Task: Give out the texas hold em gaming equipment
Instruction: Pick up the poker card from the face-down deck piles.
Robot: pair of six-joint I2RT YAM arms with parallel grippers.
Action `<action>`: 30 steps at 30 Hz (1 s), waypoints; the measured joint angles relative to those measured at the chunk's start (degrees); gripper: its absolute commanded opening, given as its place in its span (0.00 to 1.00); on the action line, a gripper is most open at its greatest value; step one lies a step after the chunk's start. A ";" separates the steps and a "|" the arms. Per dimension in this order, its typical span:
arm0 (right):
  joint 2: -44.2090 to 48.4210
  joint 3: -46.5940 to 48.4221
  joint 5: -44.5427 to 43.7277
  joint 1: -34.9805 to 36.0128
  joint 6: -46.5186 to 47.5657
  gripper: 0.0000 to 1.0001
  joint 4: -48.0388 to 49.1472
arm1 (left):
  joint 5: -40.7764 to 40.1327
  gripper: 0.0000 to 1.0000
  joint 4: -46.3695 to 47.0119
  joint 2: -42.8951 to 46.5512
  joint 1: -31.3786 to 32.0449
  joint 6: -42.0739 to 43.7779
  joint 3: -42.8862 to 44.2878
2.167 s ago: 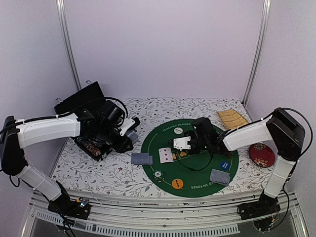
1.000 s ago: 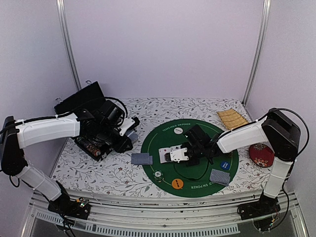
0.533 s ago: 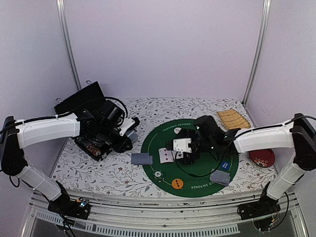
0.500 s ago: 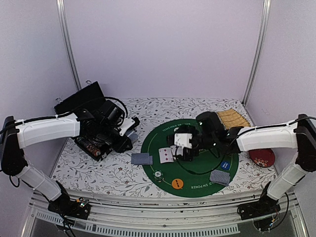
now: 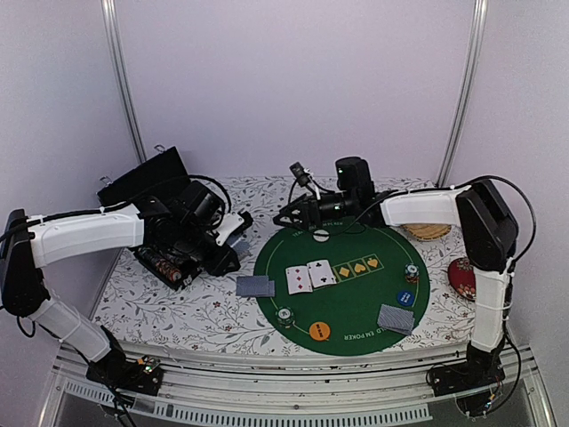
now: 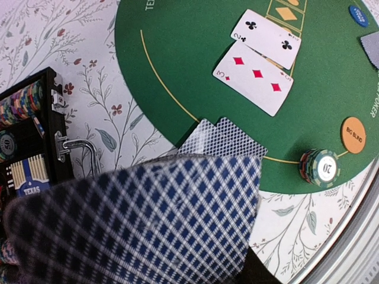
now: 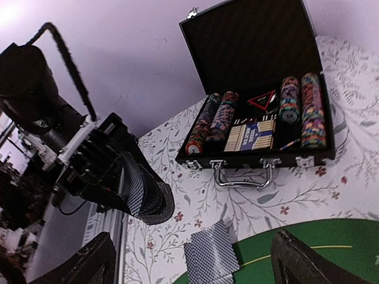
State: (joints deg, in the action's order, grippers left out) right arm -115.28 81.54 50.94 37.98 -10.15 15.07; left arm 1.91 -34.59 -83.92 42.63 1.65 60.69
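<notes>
Clamped tight in the left gripper [image 5: 235,233]: a deck of blue-checked cards [image 6: 136,219], held up off the cloth toward the bench's left edge, between the open case [image 5: 164,258] and the green mat [image 5: 356,307]. Back-side to the left wrist cam, blurry and filling the lower frame, long side running across that view; can't tell the face. Lying past it at the mat's left rim, a face-down pair [image 6: 222,137], slightly fanned and not touching the gripper. Further in on the mat, face up and edge to edge: 3 of diamonds [image 6: 253,75] and 2 of clubs [image 6: 266,38], long axes roughly near edge to far edge with a slight tilt. Toward the near edge, a chip stack [image 6: 320,168] marked 20, with an orange disc [image 6: 354,135] just beside it. Over at the near-right, a second pair [image 5: 396,318], face down. As for the right gripper [image 5: 284,219]: hanging in the air over the mat's far rim near the white disc [image 5: 321,236], aimed at the left edge and the case. Spread wide, gripping nothing and touching nothing, and well apart from every card on the mat.
</notes>
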 measured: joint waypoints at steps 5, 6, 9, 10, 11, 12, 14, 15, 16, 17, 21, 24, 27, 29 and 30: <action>-6.99 4.85 4.22 2.45 -8.22 0.93 -0.79 | 0.33 0.41 0.02 0.00 0.17 -0.09 0.00; -8.04 6.34 4.90 3.30 -9.01 0.93 -0.74 | 0.35 0.40 0.02 0.00 0.20 -0.09 0.00; -9.88 9.49 5.86 5.49 -10.64 0.92 -0.52 | 0.44 0.40 0.02 0.00 0.24 -0.11 0.00; -10.47 10.58 6.08 6.10 -11.10 0.92 -0.37 | 0.46 0.40 0.02 0.00 0.24 -0.13 0.00; -11.10 11.63 6.29 6.56 -11.54 0.91 -0.17 | 0.46 0.41 0.02 0.00 0.24 -0.15 0.00; -11.93 12.76 6.49 7.15 -11.98 0.91 0.00 | 0.42 0.40 0.00 0.00 0.24 -0.20 0.00; -13.51 14.25 6.93 7.52 -12.83 0.90 0.26 | 0.22 0.40 0.02 0.00 0.22 -0.39 0.00; -14.27 14.78 7.06 7.52 -13.25 0.90 0.37 | 0.15 0.40 0.00 0.00 0.22 -0.46 0.00; -14.84 15.08 7.06 7.52 -13.49 0.90 0.42 | 0.17 0.40 0.07 0.00 0.22 -0.55 0.00; -15.61 15.65 7.06 7.52 -13.75 0.90 0.39 | 0.22 0.40 0.20 0.00 0.22 -0.66 0.00; -18.18 17.51 6.38 7.74 -14.53 0.89 0.39 | 0.48 0.40 0.42 -0.02 0.24 -0.74 0.00; -19.45 18.62 5.68 7.89 -14.60 0.78 0.55 | 0.52 0.40 0.42 -0.11 0.24 -0.72 0.00; -20.24 19.08 5.11 8.00 -14.78 0.62 0.50 | 0.59 0.40 0.39 -0.13 0.24 -0.72 0.00; -20.26 19.06 5.03 8.00 -14.78 0.49 0.20 | 0.42 0.40 0.28 -0.13 0.24 -0.72 0.00; -20.26 19.04 4.92 7.96 -14.47 0.43 0.17 | 0.35 0.40 0.26 -0.13 0.24 -0.72 0.00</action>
State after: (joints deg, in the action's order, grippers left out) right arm -135.55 100.57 55.86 45.93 -24.62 15.25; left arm 2.26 -34.33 -84.05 42.87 0.93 60.69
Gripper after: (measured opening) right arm 0.584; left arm 0.402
